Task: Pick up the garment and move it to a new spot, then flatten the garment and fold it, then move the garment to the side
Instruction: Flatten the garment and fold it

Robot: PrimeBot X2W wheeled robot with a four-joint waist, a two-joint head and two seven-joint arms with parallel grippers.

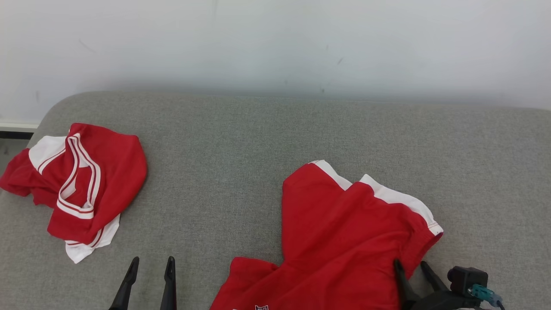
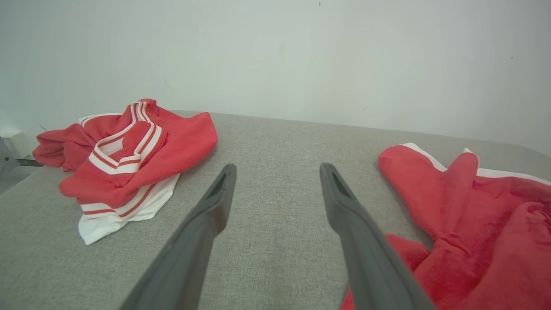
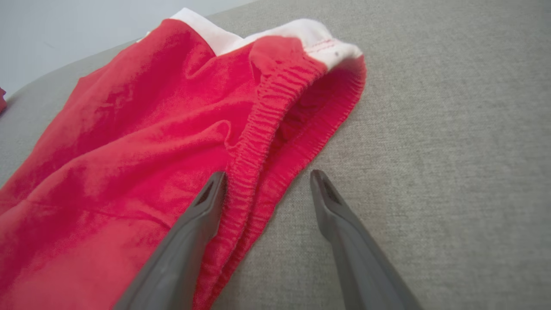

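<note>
While both pairs of jaws are held spread wide and nothing is clamped in either, the red shorts point(image 1: 344, 232) are seen lying on the right half of a grey upholstered surface point(image 1: 241, 150), set against a pale wall point(image 1: 275, 43). The shorts are spread loosely rather than flat: folds are raised across the cloth, and white trim is shown along the far edge. The right gripper point(image 1: 410, 263) is placed at the near right edge of the shorts, by the gathered elastic waistband point(image 3: 267, 120). In the right wrist view one finger is seen over the red cloth and the other over bare grey fabric, with the edge of the waistband between them. Whether the cloth is touched cannot be told. The left gripper point(image 1: 153, 259) is held over bare upholstery, just beside the left edge of the shorts. A crumpled red jersey point(image 1: 99, 172) with white, red-striped trim is heaped well apart, at the left end of the surface.
</note>
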